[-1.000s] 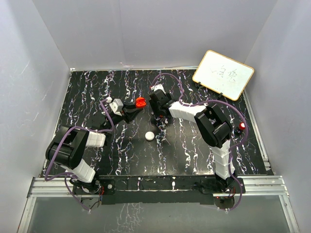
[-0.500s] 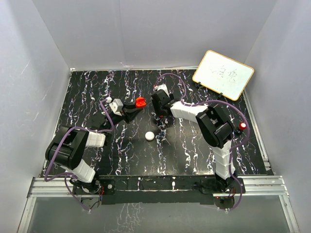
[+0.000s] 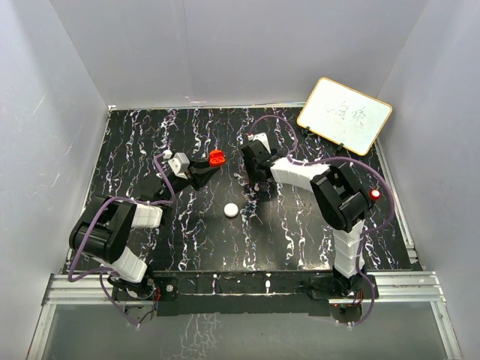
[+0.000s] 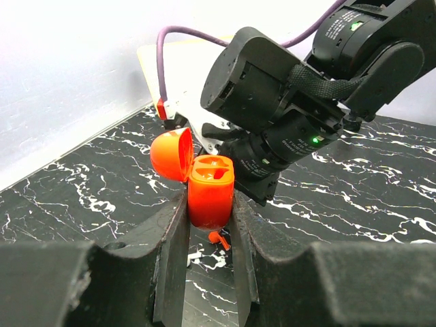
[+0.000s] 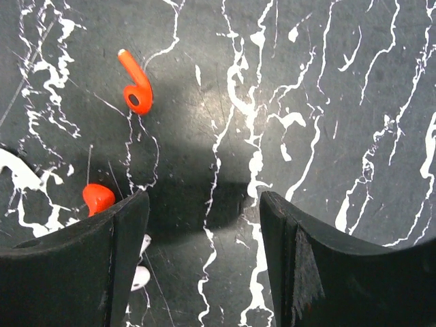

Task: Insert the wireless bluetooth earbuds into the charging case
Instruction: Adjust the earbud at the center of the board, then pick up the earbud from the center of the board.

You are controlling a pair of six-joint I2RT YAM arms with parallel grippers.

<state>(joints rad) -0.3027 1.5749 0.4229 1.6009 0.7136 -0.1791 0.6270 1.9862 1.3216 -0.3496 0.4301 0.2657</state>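
Clamps the open-lidded charging case (image 4: 211,194) in the left hand (image 4: 210,212); holds the right hand (image 5: 204,228) spread apart above the earbuds (image 5: 135,88) lying mid-tabletop (image 5: 327,102).

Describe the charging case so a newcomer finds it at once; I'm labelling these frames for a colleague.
Above the black marbled table, look just left of centre, where the left gripper is clamped on it. It is the orange-red charging case, lid flipped open, unlike the white puck lying nearer the arms' bases.
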